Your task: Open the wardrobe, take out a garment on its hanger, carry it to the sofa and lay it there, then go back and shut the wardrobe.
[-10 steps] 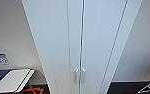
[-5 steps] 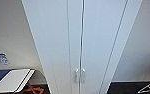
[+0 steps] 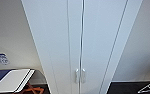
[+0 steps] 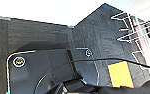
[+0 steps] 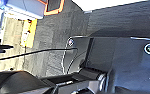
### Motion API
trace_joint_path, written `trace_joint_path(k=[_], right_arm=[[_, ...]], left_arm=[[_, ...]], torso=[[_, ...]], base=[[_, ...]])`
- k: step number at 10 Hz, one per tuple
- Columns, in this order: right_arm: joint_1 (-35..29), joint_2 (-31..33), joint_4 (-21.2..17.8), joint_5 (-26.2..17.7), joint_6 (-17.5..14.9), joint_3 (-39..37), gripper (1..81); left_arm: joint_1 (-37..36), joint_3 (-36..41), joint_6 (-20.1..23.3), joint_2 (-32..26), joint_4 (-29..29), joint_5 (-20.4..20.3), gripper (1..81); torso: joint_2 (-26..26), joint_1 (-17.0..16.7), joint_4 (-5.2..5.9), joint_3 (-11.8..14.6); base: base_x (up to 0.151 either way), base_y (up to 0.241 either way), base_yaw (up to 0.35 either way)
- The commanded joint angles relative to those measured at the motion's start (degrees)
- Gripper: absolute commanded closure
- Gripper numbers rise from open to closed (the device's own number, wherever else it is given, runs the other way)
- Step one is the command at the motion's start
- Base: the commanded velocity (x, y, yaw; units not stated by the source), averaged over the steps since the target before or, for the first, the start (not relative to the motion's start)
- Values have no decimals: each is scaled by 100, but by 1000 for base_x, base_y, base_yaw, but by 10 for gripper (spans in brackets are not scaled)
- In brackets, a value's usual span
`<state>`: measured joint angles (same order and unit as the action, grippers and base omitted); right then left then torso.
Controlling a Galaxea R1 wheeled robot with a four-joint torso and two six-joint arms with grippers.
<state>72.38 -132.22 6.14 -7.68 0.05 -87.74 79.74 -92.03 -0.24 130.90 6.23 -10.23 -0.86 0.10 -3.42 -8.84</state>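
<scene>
The wardrobe (image 3: 91, 45) stands straight ahead in the head view, tall and white, its two slim doors shut with a thin dark seam between them. Two small white vertical handles (image 3: 80, 75) sit side by side low in the picture. The garment, the hanger and the sofa are hidden or out of view. Both wrist views look down on dark grey carpet and the robot's own dark base plate.
A white-topped table with orange legs (image 3: 12, 81) stands at the lower left beside the wardrobe. A white wire rack (image 3: 148, 87) shows at the lower right, and again over the carpet (image 4: 133, 27). A yellow patch (image 4: 120, 74) lies on the floor.
</scene>
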Motion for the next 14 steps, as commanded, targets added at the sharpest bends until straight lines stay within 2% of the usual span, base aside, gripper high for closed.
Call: trace_joint_path(k=[1,3,5,7,11,14], right_arm=[[-974,711,105,-234,-31,1013,10],[-1220,817,229,-225,-22,1127,10],[-1554,975,229,-172,-14,1320,10],[-1887,1037,229,-58,-31,1559,10],[-2828,1125,229,-120,13,2025,10],[-3382,1072,221,-128,30,2121,10]], left_arm=[[-542,886,86,-765,1245,129,10],[-691,1089,77,-1160,1627,-365,10],[-1034,1334,33,-1495,1610,-410,10],[-1455,1714,24,-1690,1636,-375,10],[-2429,2381,24,-2031,1662,-305,10],[-3055,2769,24,-2261,1574,-49,10]], torso=[[0,0,0,0],[2,2,0,0],[2,2,0,-2],[2,2,0,-2],[4,4,0,-6],[6,6,0,-11]], base=[[0,0,0],[0,0,0],[0,0,0],[0,0,0],[0,0,0],[0,0,0]])
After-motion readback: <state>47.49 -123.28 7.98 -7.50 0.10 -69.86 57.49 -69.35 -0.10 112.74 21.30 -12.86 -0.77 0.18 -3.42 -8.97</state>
